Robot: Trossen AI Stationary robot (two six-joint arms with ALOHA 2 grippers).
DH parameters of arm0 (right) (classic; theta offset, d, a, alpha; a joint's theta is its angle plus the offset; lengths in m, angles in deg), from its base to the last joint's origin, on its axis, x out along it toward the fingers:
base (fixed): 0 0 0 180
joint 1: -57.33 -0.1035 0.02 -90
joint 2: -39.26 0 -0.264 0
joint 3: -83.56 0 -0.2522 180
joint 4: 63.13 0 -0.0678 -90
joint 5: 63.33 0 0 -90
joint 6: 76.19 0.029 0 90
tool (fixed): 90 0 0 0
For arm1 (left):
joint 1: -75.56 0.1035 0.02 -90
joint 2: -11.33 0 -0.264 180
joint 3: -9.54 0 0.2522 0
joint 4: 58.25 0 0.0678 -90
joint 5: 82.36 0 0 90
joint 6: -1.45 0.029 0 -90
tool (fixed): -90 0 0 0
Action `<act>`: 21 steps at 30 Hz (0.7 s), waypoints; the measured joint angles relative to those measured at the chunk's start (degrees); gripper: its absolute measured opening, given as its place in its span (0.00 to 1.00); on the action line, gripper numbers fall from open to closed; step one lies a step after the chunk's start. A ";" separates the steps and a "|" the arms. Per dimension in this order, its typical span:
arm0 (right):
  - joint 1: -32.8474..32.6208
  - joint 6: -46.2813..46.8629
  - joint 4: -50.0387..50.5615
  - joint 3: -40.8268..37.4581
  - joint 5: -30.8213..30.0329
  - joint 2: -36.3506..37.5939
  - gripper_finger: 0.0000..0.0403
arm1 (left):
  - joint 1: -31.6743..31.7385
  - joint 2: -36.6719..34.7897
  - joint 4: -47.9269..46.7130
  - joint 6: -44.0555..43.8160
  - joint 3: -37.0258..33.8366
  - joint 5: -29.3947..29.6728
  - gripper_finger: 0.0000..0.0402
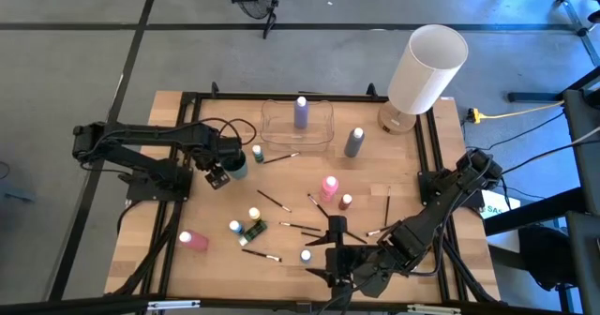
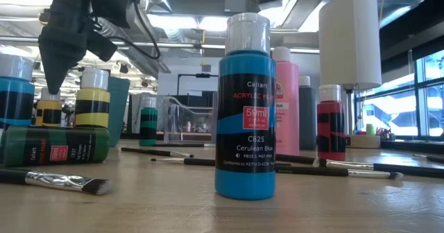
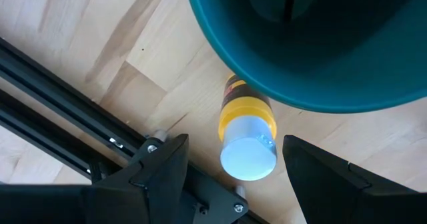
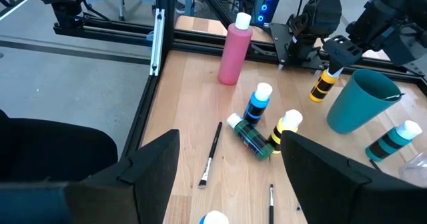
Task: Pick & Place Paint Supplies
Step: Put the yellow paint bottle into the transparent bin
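Note:
My left gripper [image 1: 217, 176] points down at the table's left side, close beside a teal cup [image 1: 235, 165]. It is open, with its fingers on either side of the white cap of a small upright yellow paint bottle [image 3: 247, 151]; I see a gap on each side. My right gripper [image 4: 230, 141] hangs open over the near edge [image 1: 335, 232] with nothing between its fingers. Below it are small blue [image 4: 257, 104], green [image 4: 252, 139] and yellow [image 4: 283, 127] bottles and a paintbrush [image 4: 211, 156].
A clear tub [image 1: 297, 126] at the back holds a purple bottle [image 1: 301, 112]. A grey bottle [image 1: 353, 142], pink bottles [image 1: 329, 186] [image 1: 194, 240], a red one [image 1: 346, 202] and loose brushes [image 1: 272, 200] are scattered about. A big white lamp [image 1: 427, 67] stands far right.

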 joint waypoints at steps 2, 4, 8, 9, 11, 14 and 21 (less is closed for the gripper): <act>0.00 0.00 0.00 0.00 -0.01 0.00 0.65 | 0.00 0.00 0.10 -0.16 0.00 0.00 0.60; 0.00 0.00 0.00 0.00 -0.01 0.00 0.65 | 0.00 0.00 0.20 -1.14 0.00 0.00 0.60; 0.00 0.00 0.00 0.00 -0.01 0.00 0.65 | 0.00 0.00 0.20 -1.38 0.00 0.00 0.60; 0.00 0.00 0.00 0.00 -0.01 0.00 0.65 | 0.00 0.02 0.20 -1.38 0.00 0.00 0.60; 0.00 0.00 0.00 0.00 -0.01 0.00 0.65 | 0.00 0.02 0.20 -1.38 0.01 0.00 0.60; 0.00 0.00 0.00 0.00 -0.01 0.00 0.65 | 0.00 0.02 0.20 -0.55 0.01 0.00 0.60; 0.00 0.00 0.00 0.00 -0.01 0.00 0.65 | 0.00 0.02 0.22 -0.81 0.02 0.00 0.60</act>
